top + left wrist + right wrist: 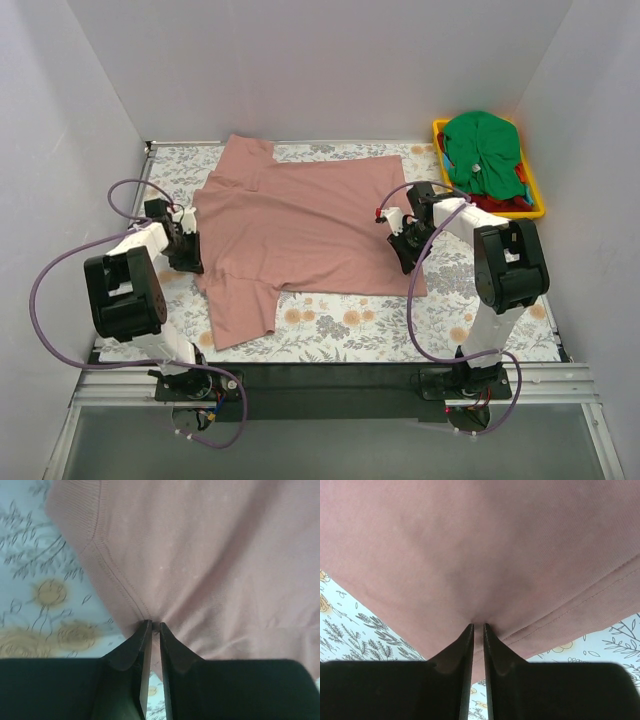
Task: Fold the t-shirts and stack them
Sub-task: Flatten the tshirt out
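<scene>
A dusty pink t-shirt (300,225) lies spread across the floral table cover, with one sleeve toward the back left and one toward the front left. My left gripper (190,258) is at its left edge. In the left wrist view the left gripper (155,626) is nearly shut on the pink t-shirt (210,555) beside a stitched seam, and the cloth puckers at the tips. My right gripper (407,252) is at the shirt's right edge. In the right wrist view the right gripper (478,626) pinches the pink t-shirt (480,545) just above its hem. A green t-shirt (483,150) lies over red cloth (502,204).
A yellow bin (538,196) at the back right holds the green and red cloth. The floral table cover (360,325) shows in front of the shirt. White walls close in the left, back and right sides. Purple cables loop off both arms.
</scene>
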Available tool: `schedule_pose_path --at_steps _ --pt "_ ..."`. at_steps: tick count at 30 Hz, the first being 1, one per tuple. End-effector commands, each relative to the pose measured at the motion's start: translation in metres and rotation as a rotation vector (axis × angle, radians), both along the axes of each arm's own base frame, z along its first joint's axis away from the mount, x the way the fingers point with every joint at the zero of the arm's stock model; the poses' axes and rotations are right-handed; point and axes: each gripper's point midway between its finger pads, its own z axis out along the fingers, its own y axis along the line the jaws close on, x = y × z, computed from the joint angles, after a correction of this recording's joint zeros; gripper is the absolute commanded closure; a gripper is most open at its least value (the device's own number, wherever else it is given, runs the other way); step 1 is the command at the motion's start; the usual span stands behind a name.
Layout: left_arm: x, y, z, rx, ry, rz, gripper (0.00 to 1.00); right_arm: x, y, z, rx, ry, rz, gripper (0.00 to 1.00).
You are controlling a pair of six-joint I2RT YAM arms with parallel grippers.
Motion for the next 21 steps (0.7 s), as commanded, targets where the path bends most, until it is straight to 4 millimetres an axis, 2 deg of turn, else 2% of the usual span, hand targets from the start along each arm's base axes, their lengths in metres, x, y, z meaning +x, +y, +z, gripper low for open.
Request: schedule_pose_path --at_steps 1,2,5,10,11,12,15,16,19,21 --pt "-0.03 0.033 0.0 0.148 0.04 0.001 0.89 -0.009 -0.016 -0.021 -0.062 0.025 -0.001 0.81" --pt "-0.039 0.041 -0.001 0.164 0.048 0.002 0.89 -0.012 -0.017 -0.023 -0.069 0.031 0.0 0.81" --pt "-0.046 0.06 0.009 0.22 0.022 0.015 0.89 -0.018 -0.021 -0.027 -0.08 0.037 0.004 0.81" --pt "-0.042 0.076 0.025 0.197 -0.019 0.029 0.82 -0.024 -0.022 -0.026 -0.078 0.038 0.01 0.82" --pt "-0.035 0.077 0.033 0.185 -0.042 0.021 0.81 -0.025 -0.02 -0.023 -0.065 0.036 0.013 0.82" --pt "-0.038 0.071 0.037 0.142 -0.035 -0.002 0.8 -0.025 -0.019 -0.021 -0.055 0.03 0.011 0.81" --pt "-0.029 0.042 0.064 0.008 -0.134 -0.077 0.71 -0.028 -0.009 -0.007 0.0 0.019 0.027 0.79" --pt "-0.027 0.022 0.075 -0.048 -0.178 -0.13 0.68 -0.028 -0.007 -0.004 0.012 0.016 0.028 0.79" --pt "-0.039 -0.01 0.075 -0.095 -0.158 -0.223 0.61 -0.03 -0.001 0.004 0.035 0.008 0.036 0.78" --pt "-0.044 -0.02 0.071 -0.093 -0.147 -0.254 0.57 -0.03 -0.002 0.006 0.032 0.008 0.032 0.78"
